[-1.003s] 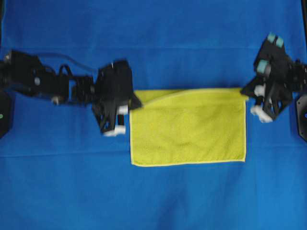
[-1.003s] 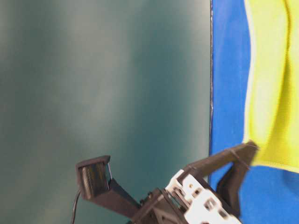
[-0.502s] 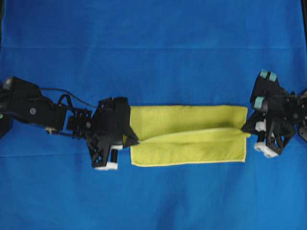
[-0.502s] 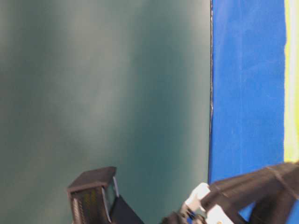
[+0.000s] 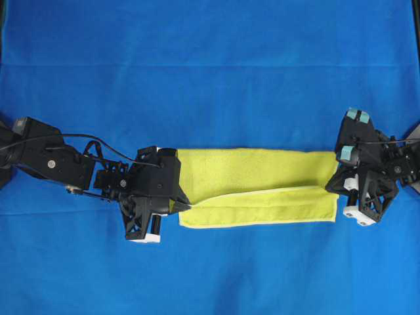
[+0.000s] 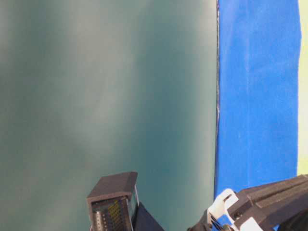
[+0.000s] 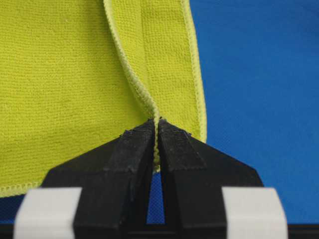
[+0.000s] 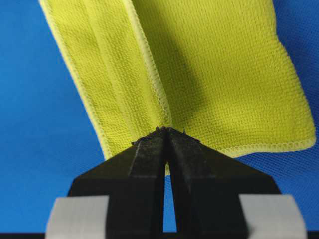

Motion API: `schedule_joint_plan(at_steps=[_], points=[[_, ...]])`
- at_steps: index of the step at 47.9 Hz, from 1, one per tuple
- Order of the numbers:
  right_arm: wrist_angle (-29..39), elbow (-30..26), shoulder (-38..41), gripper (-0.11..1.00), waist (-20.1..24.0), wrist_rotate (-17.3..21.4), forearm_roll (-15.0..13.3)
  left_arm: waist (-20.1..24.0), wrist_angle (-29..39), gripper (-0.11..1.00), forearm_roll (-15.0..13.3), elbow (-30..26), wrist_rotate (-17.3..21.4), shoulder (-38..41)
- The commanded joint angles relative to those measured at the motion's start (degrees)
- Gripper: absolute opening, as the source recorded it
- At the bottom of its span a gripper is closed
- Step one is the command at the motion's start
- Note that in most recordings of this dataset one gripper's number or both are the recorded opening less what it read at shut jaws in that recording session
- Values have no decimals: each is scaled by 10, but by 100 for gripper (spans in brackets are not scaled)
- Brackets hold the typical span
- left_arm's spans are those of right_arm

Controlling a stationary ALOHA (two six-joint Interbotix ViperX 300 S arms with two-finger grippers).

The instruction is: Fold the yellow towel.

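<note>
We see the yellow towel (image 5: 256,187) lying on the large blue cloth (image 5: 210,72), a little below the middle of the overhead view. It is doubled over into a long flat band that runs from left to right. The upper layer ends well short of the lower hem, so a broad strip of the under layer shows along the near edge.

The left gripper (image 5: 185,206) is at the left end of the band. In its wrist view (image 7: 155,130) we see the two black fingers (image 7: 132,149) pressed together, with the paler stitched hem of the upper layer pinched between the tips. The hem rises from the tips and runs away over the under layer.

The right gripper (image 5: 332,184) is at the right end of the band. Its wrist view (image 8: 167,133) shows the same: the jaws are closed and the hem of the top layer is caught between them, with the folded edge of the towel to the right of the tips.

Both arms come in low from the sides of the table, and the towel is stretched between them without big wrinkles.

In the table-level view we find only a thin yellow strip (image 6: 303,86) at the right border, blue cloth beside it, a dark green wall (image 6: 106,96), and black and white gripper parts at the bottom; we cannot tell which arm they belong to
</note>
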Motion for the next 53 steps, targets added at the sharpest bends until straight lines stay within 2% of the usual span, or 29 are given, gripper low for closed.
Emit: schedule_joint_plan(at_steps=[1, 3, 5, 12, 14, 17, 20, 28, 36, 44, 53], points=[[-5, -12, 2, 3, 3, 1, 1, -1, -11, 2, -2, -10, -3, -6], [-6, -13, 3, 9, 4, 1, 1, -2, -12, 4, -2, -11, -4, -6], [-5, -14, 3, 21, 7, 1, 1, -3, -11, 13, -2, -11, -8, -6], [-5, -15, 2, 62, 33, 2, 1, -16, -12, 56, -2, -10, -18, -6], [-7, -15, 2, 66, 42, 4, 2, -22, -12, 69, -2, -10, -18, -7], [-12, -17, 3, 60, 54, 9, 6, -36, -12, 81, -3, -11, -18, -6], [-19, -18, 3, 55, 69, 18, 13, -48, -12, 76, -2, -12, -20, -5], [-21, -21, 2, 56, 97, 41, 19, -67, -12, 60, -3, -18, -33, -8], [-18, -25, 0, 56, 98, 44, 11, -66, -11, 58, -2, -21, -37, -19], [-8, -24, -5, 56, 63, 47, -30, -33, -11, 58, -2, -20, -34, -25], [28, -25, -4, 56, -24, 47, -92, 30, -8, 58, -1, -21, -33, -27]])
